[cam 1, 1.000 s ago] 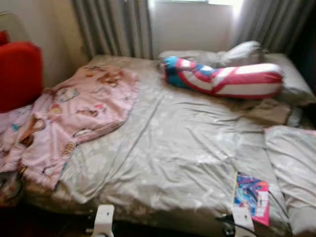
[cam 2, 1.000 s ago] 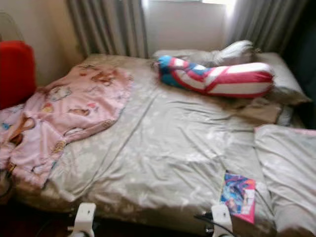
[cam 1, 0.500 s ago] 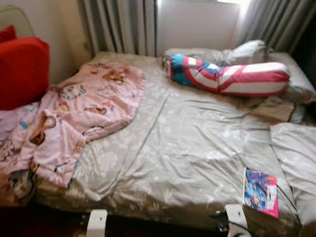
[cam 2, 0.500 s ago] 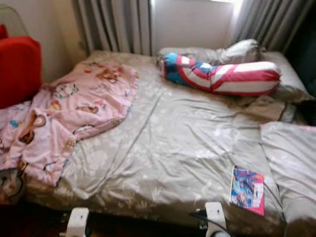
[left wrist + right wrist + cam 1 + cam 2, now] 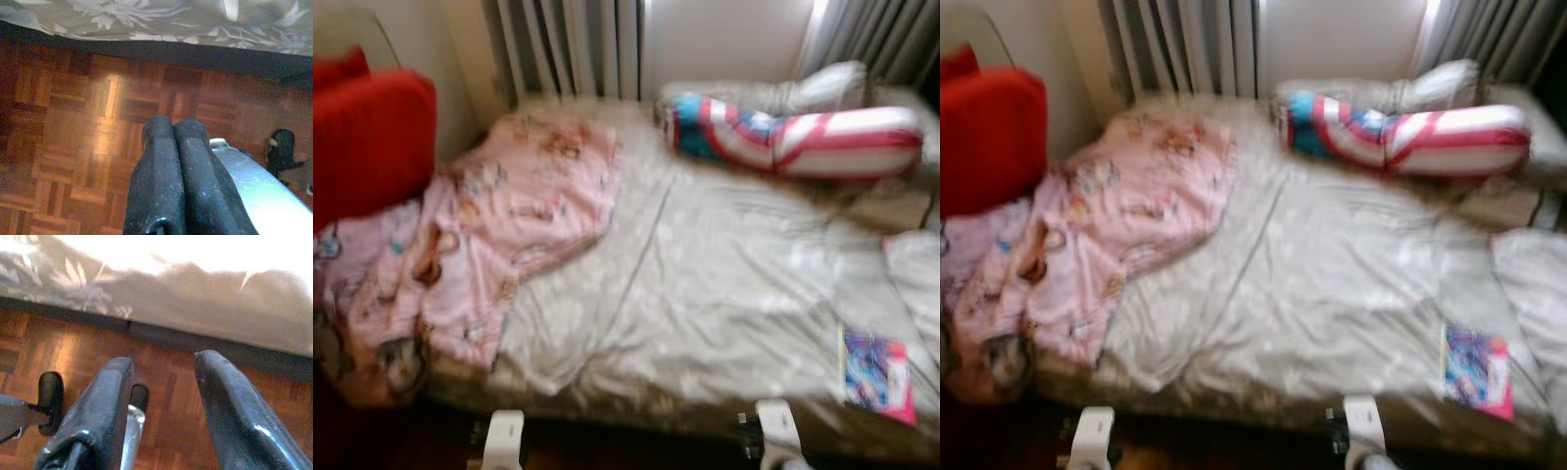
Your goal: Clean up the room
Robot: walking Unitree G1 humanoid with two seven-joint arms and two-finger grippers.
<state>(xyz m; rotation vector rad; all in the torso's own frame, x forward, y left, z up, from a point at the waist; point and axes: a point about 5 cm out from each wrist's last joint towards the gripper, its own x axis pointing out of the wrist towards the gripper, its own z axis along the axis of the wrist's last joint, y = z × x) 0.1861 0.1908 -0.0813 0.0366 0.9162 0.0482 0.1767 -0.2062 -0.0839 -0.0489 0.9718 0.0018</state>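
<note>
Bedroom, unmade bed (image 5: 724, 294): pink blanket (image 5: 499, 225) off its left edge, book (image 5: 876, 370) at front-right corner. Left gripper (image 5: 173, 132) closed, empty; right gripper (image 5: 164, 367) open, empty, both low over floor. Prob. stop walking first, then reach for blanket.

Motion blur softens both eye views; window (image 5: 729, 39) backlight glares, overexposing the sheet (image 5: 195, 264), floor (image 5: 73, 122) dim.

You are looking at a home bedroom: a bed (image 5: 724, 294) is wearing a rumpled floral sheet, with a pink cartoon blanket (image 5: 499, 225), a striped bolster (image 5: 793, 137), curtains (image 5: 568, 44) hanging behind, and parquet floor (image 5: 73, 137) lying beneath.
</note>
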